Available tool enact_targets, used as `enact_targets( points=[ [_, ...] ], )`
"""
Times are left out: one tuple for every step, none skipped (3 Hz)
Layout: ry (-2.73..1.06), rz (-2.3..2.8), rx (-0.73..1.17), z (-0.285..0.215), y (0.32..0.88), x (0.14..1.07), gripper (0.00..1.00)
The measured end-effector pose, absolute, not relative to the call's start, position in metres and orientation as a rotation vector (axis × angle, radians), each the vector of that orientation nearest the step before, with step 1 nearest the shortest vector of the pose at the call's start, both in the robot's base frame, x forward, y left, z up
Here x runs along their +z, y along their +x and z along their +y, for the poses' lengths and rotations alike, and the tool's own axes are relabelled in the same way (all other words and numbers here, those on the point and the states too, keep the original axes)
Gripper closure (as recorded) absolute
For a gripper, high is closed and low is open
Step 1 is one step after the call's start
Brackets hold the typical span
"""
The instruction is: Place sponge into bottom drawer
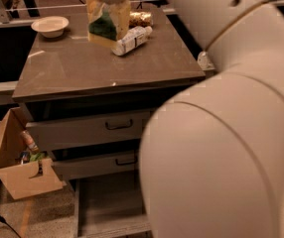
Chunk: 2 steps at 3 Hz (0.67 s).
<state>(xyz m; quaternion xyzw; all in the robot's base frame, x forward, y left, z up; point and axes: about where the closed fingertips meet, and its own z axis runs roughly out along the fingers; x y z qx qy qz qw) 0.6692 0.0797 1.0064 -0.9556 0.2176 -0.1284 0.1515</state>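
Cabinet top (107,71) below gripper (107,23); fingers (122,14) pinching sponge (102,29); bottom drawer (109,202) open.

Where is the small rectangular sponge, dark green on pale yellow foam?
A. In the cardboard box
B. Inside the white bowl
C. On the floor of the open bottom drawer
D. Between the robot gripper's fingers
D: the gripper is shut on the sponge over the brown cabinet top, while the pulled-out grey-brown bottom drawer shows no sponge.
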Motion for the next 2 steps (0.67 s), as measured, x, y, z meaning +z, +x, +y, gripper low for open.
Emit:
enact_targets(
  points=[
    [-2.583, 0.785, -0.379, 0.039, 0.618, 1.047, 1.0],
    [-2.394, 0.88, -0.367, 0.023, 0.558, 1.072, 1.0]
  ],
)
